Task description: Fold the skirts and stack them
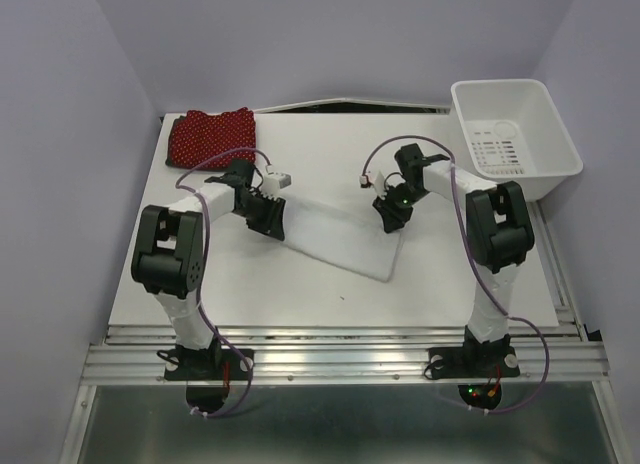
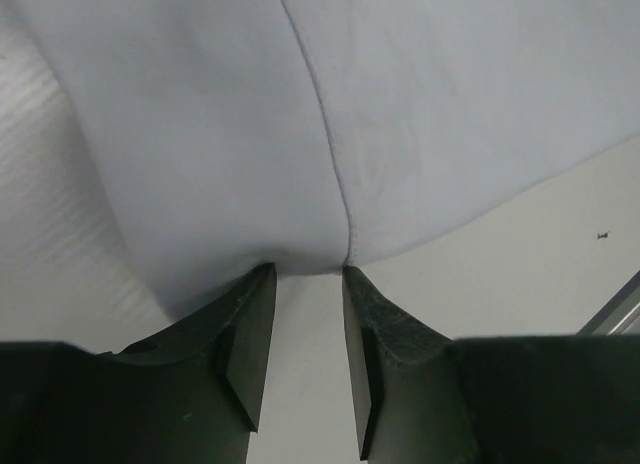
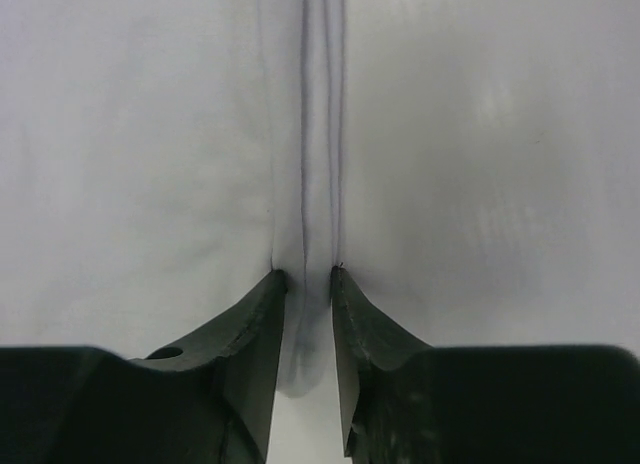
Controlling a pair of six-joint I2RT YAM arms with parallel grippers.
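A red skirt (image 1: 210, 136) with tiny white dots lies folded at the far left corner of the table (image 1: 300, 294), close beside the left arm.

Just right of it and nearer the front, the left gripper (image 1: 270, 219) comes down on the left end of a white skirt (image 1: 340, 239). In the left wrist view a corner of the white skirt (image 2: 250, 114) meets the left gripper (image 2: 308, 274) right at its tips. A stitched seam runs down to the right finger (image 2: 375, 324), and bare table (image 2: 500, 274) shows beside and below the cloth edge. The jaws stand narrow, with a slit between them. I cannot tell whether they really pinch the corner or only touch it.

The white skirt lies flat across the middle of the table, slanting from the left gripper towards the near right.

The right gripper (image 1: 388, 214) sits on the skirt's right edge. Its wrist view shows a raised fold of the white skirt (image 3: 480, 134) running straight down between the tips of the right gripper (image 3: 305, 276) and on into the gap, but these jaws are still part open around the white skirt.

At the far right corner stands a white plastic bin (image 1: 563, 144), apart from the skirt.
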